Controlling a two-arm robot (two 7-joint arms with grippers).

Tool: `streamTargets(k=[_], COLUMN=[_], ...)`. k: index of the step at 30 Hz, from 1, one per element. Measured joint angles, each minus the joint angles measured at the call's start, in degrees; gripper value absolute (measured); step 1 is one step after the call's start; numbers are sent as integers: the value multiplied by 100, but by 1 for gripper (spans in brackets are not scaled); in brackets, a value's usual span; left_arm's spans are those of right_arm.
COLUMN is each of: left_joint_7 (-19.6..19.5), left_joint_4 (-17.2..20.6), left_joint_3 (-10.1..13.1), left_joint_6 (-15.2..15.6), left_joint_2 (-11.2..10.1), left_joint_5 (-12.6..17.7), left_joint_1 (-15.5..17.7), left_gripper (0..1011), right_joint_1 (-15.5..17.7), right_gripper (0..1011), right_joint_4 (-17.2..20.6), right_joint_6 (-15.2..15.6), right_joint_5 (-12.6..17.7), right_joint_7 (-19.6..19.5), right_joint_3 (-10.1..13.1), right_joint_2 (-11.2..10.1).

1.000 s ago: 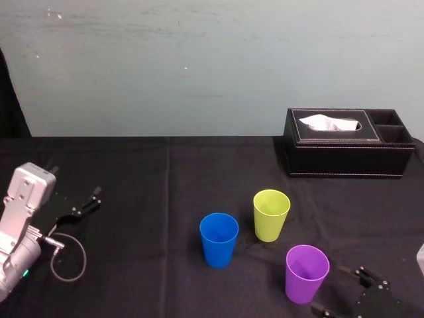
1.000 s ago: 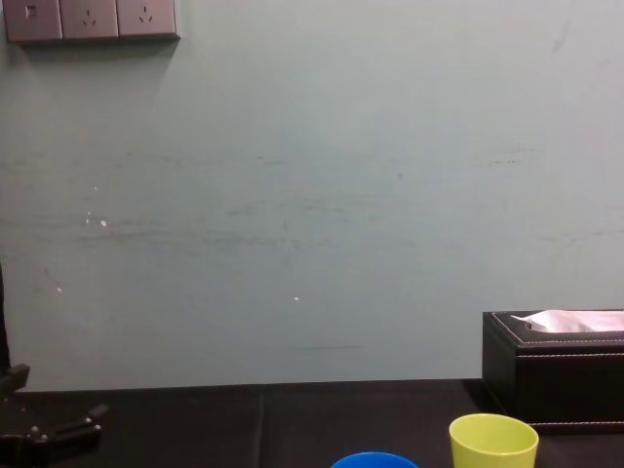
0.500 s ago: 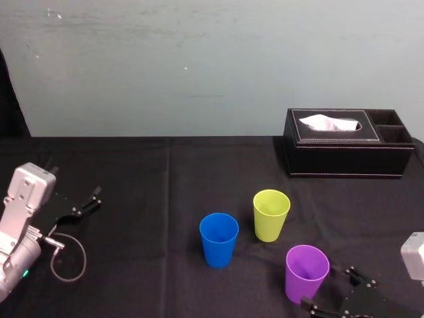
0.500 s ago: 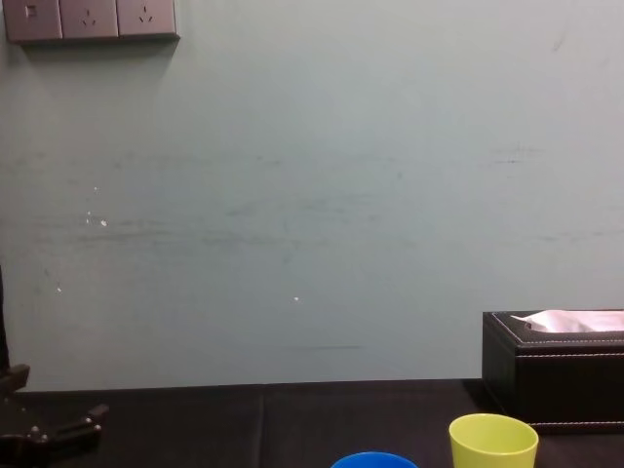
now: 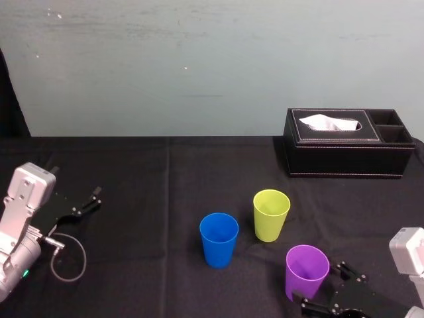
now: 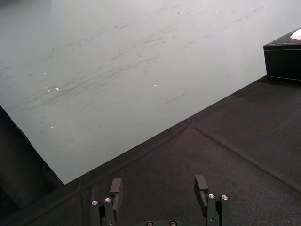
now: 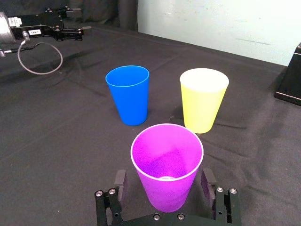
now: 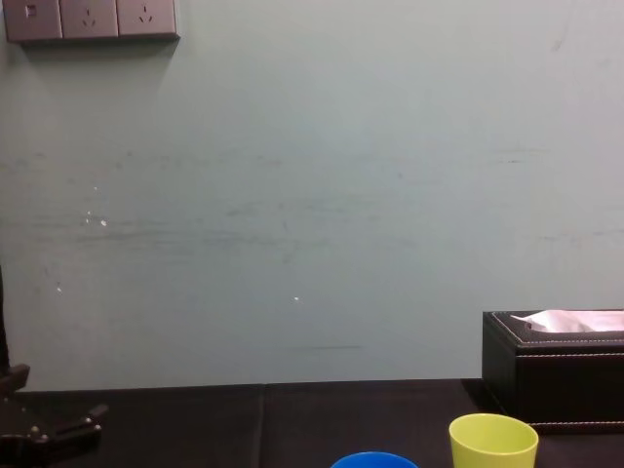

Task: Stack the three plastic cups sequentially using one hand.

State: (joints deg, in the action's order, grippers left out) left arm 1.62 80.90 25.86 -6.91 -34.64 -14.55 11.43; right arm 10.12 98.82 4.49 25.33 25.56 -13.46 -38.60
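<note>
Grasp step: your right pincer (image 7: 163,179) stands spread around the purple tapered plastic cup (image 7: 167,162), so close it next; your left pincer (image 6: 159,184) idles spread at the bench (image 5: 132,165) left.

We're in what looks like a robot lab or test room: scuffed pale wall (image 8: 312,195), a row of power sockets (image 8: 90,18) up high, a desk (image 5: 132,165) draped in plain black cloth, a tissue box (image 5: 348,142) at the back, the left pincer (image 6: 158,182) parked on its left side.
</note>
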Motion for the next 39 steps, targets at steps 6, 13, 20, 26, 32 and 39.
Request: streamTargets(k=[6, 13, 20, 26, 32, 39], left_joint_7=[0, 0, 0, 0, 0, 0], left_joint_4=[0, 0, 0, 0, 0, 0], left_joint_3=[0, 0, 0, 0, 0, 0], left_joint_6=[0, 0, 0, 0, 0, 0], left_joint_2=[0, 0, 0, 0, 0, 0], left_joint_5=[0, 0, 0, 0, 0, 0], left_joint_1=[0, 0, 0, 0, 0, 0], left_gripper=[1000, 1000, 1000, 1000, 1000, 1000], right_joint_1=[-124, -200, -292, -350, -348, -344], right_gripper=[1004, 1004, 1004, 1004, 1004, 985], right_joint_4=[-99, -159, -208, -256, -257, -249], right_joint_6=[1, -3, 49, 76, 74, 74], right_joint_5=[-35, -68, -146, -195, -195, -192], right_joint_7=[10, 9, 7, -9, -13, -13], right_joint_3=[-70, -119, -194, -225, -226, -225], right_joint_2=[92, 169, 208, 248, 247, 242])
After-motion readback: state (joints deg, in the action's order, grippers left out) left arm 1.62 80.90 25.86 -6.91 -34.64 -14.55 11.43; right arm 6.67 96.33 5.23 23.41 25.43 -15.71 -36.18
